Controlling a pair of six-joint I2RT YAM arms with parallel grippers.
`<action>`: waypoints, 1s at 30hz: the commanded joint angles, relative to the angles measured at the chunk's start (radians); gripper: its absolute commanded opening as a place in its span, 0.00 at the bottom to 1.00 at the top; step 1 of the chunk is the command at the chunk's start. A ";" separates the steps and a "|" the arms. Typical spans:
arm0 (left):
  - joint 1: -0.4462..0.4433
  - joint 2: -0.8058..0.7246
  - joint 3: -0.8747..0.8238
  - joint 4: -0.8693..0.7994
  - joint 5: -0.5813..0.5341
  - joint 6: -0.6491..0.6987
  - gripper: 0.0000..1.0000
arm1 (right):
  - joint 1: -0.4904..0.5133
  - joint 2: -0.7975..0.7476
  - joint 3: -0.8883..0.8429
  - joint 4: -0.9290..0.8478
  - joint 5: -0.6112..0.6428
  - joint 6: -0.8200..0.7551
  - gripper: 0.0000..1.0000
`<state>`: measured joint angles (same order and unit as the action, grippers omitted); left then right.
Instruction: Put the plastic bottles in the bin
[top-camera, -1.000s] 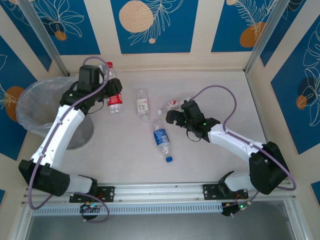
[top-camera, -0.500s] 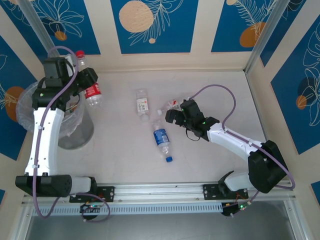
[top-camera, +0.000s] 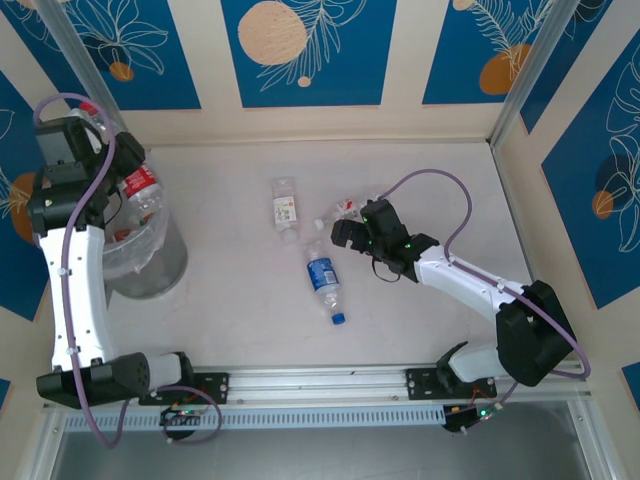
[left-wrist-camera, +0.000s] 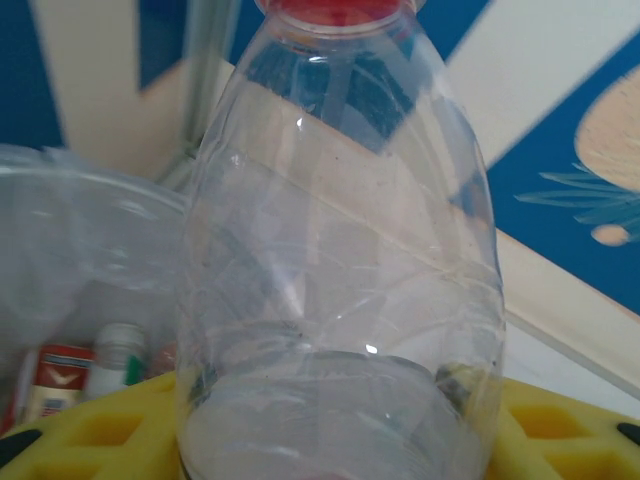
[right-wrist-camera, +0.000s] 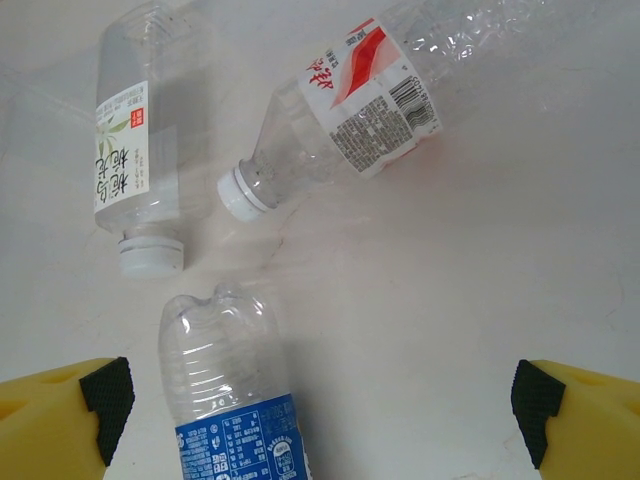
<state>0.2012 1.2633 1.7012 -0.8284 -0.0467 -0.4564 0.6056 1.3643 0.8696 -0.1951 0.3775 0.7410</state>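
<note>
Left gripper (left-wrist-camera: 325, 438) has its yellow fingers (left-wrist-camera: 560, 445) pinched on the middle of a clear bottle (left-wrist-camera: 340, 250) with a red cap and red label, held over the bin (top-camera: 165, 262) at the table's 9 o'clock edge. From overhead the bottle's long axis is tilted, cap toward 11 o'clock and base toward 5 o'clock, above the crinkly bag. Right gripper (right-wrist-camera: 318, 400), near the table's middle, is spread wide and grips nothing, hovering over three bottles lying flat: a white-labelled one (right-wrist-camera: 135, 150), a crumpled red-and-white-labelled one (right-wrist-camera: 370, 110), and a blue-labelled one (right-wrist-camera: 235, 400).
</note>
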 joint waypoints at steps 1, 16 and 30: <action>0.017 -0.024 0.038 0.020 -0.242 0.051 0.56 | -0.008 -0.001 0.026 -0.013 0.007 0.008 1.00; 0.029 -0.076 -0.352 0.659 -0.739 0.488 0.57 | -0.012 -0.006 0.078 -0.057 -0.059 -0.044 1.00; 0.102 -0.041 -0.590 0.962 -0.554 0.770 0.56 | 0.014 -0.003 0.219 -0.162 -0.053 -0.017 0.98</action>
<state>0.2916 1.2095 1.1240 0.0032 -0.6514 0.1963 0.6086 1.3651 1.0626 -0.3271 0.3149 0.6891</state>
